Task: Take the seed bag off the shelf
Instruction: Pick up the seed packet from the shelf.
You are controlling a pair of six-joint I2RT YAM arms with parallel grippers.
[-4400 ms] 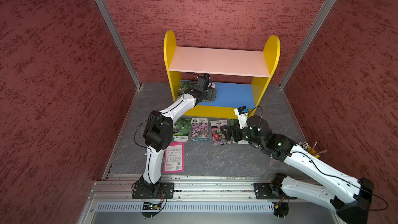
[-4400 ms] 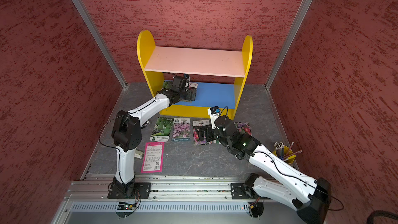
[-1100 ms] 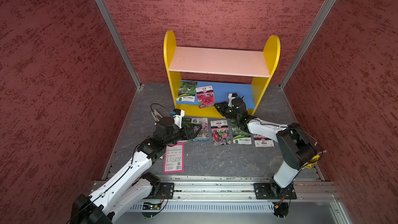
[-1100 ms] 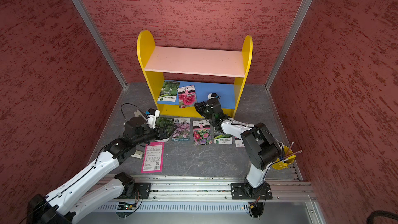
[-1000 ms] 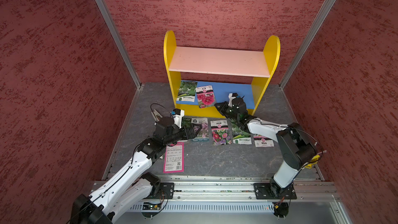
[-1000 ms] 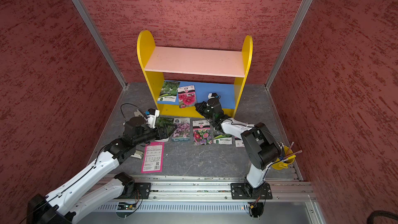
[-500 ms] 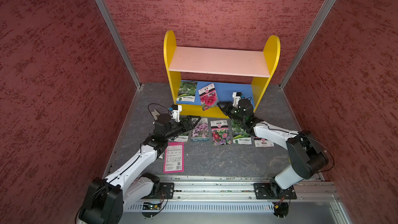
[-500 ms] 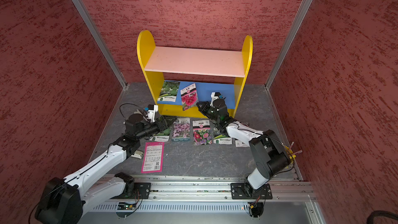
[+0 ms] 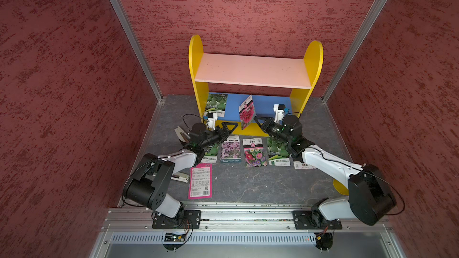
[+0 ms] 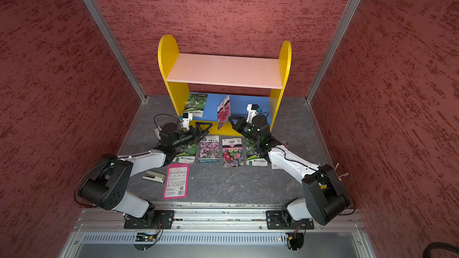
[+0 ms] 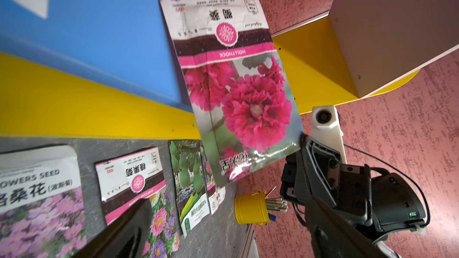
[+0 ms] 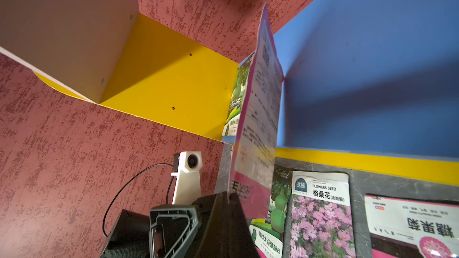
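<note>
My right claw (image 9: 256,119) is closed on a corner of the seed bag (image 9: 247,112), which stands upright in the air above the front edge of the blue lower board (image 9: 269,103) of the shelf (image 9: 250,70). My left claw (image 9: 230,129) is wide open and empty, near the bag.

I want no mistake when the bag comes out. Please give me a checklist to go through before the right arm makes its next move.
1. Right gripper shut on a corner of the hollyhock bag: ok.
2. Bag free of the blue lower board: cannot tell; it stands tilted over the front edge.
3. Left gripper open, empty, apart from the bag: ok.
4. Gourd bag on the board, apart from the held one: ok.
5. Bare table in front of the row of bags: no; a pink packet and a stapler lie at the left.
</note>
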